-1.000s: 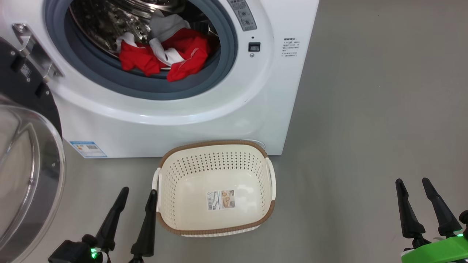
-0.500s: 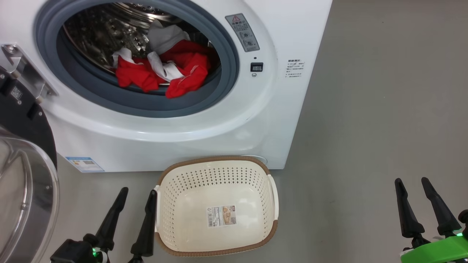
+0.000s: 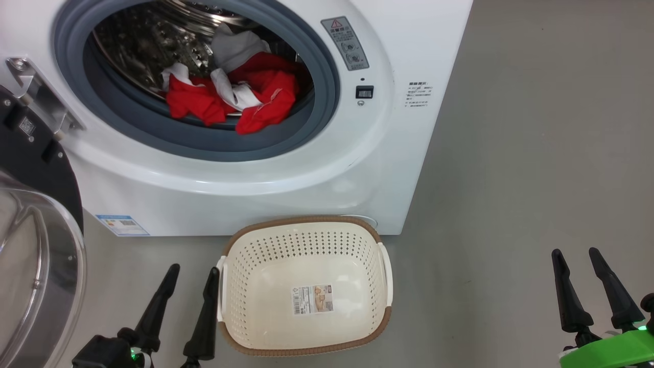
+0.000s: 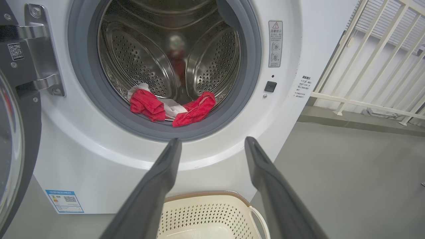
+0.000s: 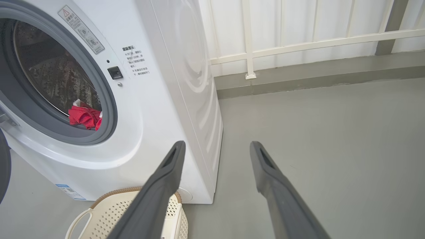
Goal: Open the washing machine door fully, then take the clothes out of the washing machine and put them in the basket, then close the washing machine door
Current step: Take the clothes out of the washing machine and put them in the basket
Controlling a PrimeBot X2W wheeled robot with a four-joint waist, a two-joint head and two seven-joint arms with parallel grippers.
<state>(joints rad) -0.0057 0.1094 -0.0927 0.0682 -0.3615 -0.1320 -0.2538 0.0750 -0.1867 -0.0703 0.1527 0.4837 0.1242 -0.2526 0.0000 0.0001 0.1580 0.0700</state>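
I am looking down at the washing machine, which is standing on the grey floor with its opening facing me. The washing machine door is hanging swung out at the left of the head view, its glass bowl bulging toward me and its black rim sitting beside the metal hinge. The clothes are lying in a heap at the front of the steel drum, red pieces tangled with white and grey ones, and one red fold is drooping onto the grey rubber ring. The basket is sitting on the floor just in front of the machine's base, showing the label sticker on its bare bottom. My left claw is hovering just beside the basket's left handle, fingers spread apart and gripping nothing. My right claw is hanging over bare floor, well to the right of the basket, fingers likewise parted and holding nothing. In the wrist views a white railing is running along the wall behind the machine.
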